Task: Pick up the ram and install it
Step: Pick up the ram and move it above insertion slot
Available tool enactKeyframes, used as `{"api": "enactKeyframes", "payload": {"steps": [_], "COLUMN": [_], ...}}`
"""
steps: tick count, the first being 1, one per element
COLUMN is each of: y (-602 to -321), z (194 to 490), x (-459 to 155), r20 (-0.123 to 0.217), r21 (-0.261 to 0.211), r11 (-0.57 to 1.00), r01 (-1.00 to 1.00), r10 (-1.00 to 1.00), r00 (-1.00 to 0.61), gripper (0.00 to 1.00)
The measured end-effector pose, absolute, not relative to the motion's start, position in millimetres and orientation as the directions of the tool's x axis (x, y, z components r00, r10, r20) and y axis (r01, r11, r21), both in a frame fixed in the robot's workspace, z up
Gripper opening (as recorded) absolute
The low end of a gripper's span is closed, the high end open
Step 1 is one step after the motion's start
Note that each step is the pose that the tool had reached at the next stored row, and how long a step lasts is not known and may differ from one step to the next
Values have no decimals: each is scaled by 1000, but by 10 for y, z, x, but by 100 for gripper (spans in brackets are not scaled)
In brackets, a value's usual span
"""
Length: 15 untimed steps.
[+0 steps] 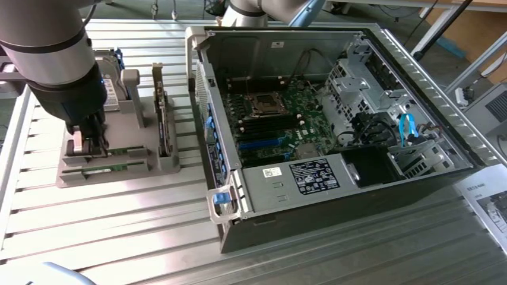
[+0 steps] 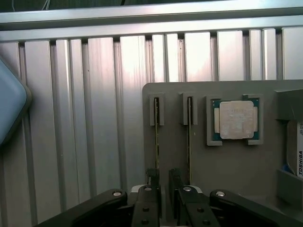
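Observation:
Two rams stand on edge in parallel slots of the grey holder [image 2: 175, 94]: one ram [image 2: 156, 142] and a second ram [image 2: 189, 142] beside it. In the exterior view a ram [image 1: 101, 172] shows as a thin green strip at the holder's front. My gripper [image 1: 89, 147] hangs low over the end of the holder [image 1: 119, 178] on the exterior view's left. In the wrist view my gripper [image 2: 164, 177] is open, its dark fingers [image 2: 152, 178] a narrow gap apart, with nothing held. The sticks' near ends are hidden behind the fingers.
The holder also carries a processor chip [image 2: 235, 119], a hard drive [image 2: 296, 151] and an upright expansion card [image 1: 162, 119]. An open computer case [image 1: 443, 119] lies on the exterior view's right, its motherboard [image 1: 273, 119] exposed. Everything rests on a slatted metal table [image 1: 119, 237].

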<state>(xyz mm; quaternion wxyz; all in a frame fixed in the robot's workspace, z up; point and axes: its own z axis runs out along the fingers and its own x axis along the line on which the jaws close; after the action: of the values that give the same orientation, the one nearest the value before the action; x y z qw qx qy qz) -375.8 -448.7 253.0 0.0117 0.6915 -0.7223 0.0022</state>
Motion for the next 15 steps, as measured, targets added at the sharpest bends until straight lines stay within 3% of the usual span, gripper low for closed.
{"api": "enactKeyframes", "payload": {"steps": [15], "y": [-4487], "z": [2434], "x": [-3758], "r20": [20], "r21": [13], "r11": [44], "r01": [-999], "r10": [-999], "r00": [-43], "gripper": [24]}}
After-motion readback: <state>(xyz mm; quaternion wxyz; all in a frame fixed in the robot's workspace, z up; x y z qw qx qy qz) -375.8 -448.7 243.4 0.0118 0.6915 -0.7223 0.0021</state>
